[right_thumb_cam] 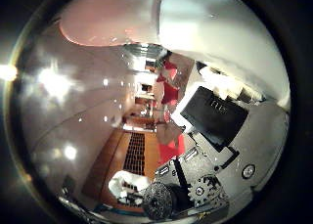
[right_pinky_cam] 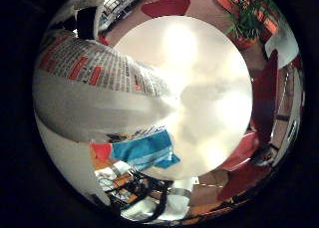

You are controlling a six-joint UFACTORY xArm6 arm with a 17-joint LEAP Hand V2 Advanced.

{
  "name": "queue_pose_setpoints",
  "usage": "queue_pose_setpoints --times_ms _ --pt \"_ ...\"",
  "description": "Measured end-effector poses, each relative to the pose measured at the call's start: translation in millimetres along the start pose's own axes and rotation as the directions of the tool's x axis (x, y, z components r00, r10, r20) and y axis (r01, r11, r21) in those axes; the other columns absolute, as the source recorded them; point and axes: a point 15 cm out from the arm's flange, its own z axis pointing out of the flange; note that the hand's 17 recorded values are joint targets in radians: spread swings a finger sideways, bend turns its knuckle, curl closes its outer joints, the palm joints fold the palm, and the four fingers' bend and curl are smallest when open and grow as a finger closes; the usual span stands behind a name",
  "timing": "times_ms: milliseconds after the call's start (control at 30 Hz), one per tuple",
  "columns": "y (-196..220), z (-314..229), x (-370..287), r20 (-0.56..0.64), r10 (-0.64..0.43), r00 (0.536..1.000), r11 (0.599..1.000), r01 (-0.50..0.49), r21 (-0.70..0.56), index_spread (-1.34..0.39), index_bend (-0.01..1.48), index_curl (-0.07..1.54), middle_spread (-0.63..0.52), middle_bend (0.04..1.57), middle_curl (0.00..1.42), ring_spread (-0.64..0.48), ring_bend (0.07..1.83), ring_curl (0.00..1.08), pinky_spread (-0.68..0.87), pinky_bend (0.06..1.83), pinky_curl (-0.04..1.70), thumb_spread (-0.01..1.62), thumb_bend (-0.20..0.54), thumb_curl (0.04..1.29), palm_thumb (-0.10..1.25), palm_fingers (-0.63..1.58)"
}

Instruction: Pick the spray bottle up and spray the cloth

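Observation:
The spray bottle (right_pinky_cam: 94, 96), white with a label of red and black print, fills much of the little finger side palm view and lies close against my palm, held over the round white table (right_pinky_cam: 214, 93). A smooth white part of the bottle (right_thumb_cam: 195, 23) also runs close past the thumb side view. My right hand (right_thumb_cam: 220, 150) shows as black and geared parts beside it, and it is curled round the bottle. The blue cloth (right_pinky_cam: 147, 151), with pale stripes, lies at the table's edge below the bottle, partly hidden by it.
Red and orange pieces (right_pinky_cam: 101, 152) lie beside the blue cloth. Red chairs (right_pinky_cam: 165, 6) stand around the table. A green plant in an orange pot (right_pinky_cam: 246, 24) is beyond the table's far side. A long room with a wood-panelled wall stretches away.

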Motion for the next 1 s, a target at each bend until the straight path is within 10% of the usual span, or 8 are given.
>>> queue_pose_setpoints --times_ms 267,467,1000 --pt "33.1 7.6 -40.6 -0.211 -0.213 0.954 0.950 0.151 -0.275 -0.23 1.14 0.86 -0.11 1.42 0.73 -0.22 1.37 0.78 -0.15 1.03 1.42 0.59 -0.019 0.90 1.05 1.11" --pt "57.0 28.7 -51.1 -0.387 -0.404 0.829 0.856 0.193 -0.480 -0.23 1.14 0.87 -0.11 1.42 0.73 -0.22 1.36 0.79 -0.14 1.03 1.44 0.59 -0.019 0.92 1.05 1.11" --pt "95.3 59.4 -44.2 -0.581 -0.638 0.505 0.646 -0.060 -0.761 -0.23 1.14 0.87 -0.11 1.41 0.73 -0.22 1.36 0.79 -0.17 1.01 1.45 0.59 -0.020 0.92 1.03 1.11"
